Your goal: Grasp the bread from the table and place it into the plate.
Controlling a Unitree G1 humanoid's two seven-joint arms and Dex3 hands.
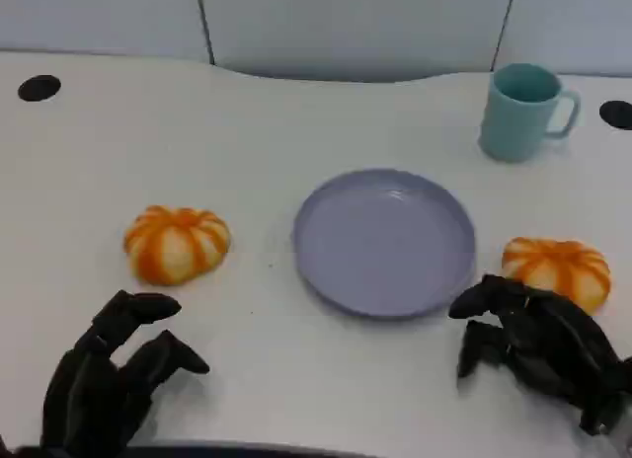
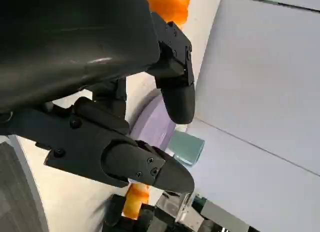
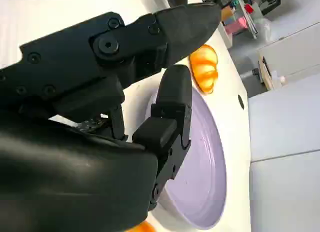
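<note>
White table [image 1: 296, 113], two breads [image 1: 176, 243] [image 1: 556, 268], one plate [image 1: 384, 243], apparently one mug [image 1: 523, 111]

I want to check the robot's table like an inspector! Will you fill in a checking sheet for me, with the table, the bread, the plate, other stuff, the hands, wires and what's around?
Surface: white table, two dark round holes near the far corners.
Job's things: left bread and right bread, orange striped, both on the table beside the plate; purple plate between them, nothing on it.
Clutter: teal mug upright, beyond the plate.
Hands: left hand open, near the left bread, not touching; right hand open, just in front of the right bread.
Cables: nothing seen.
Surroundings: grey panels behind the table.
</note>
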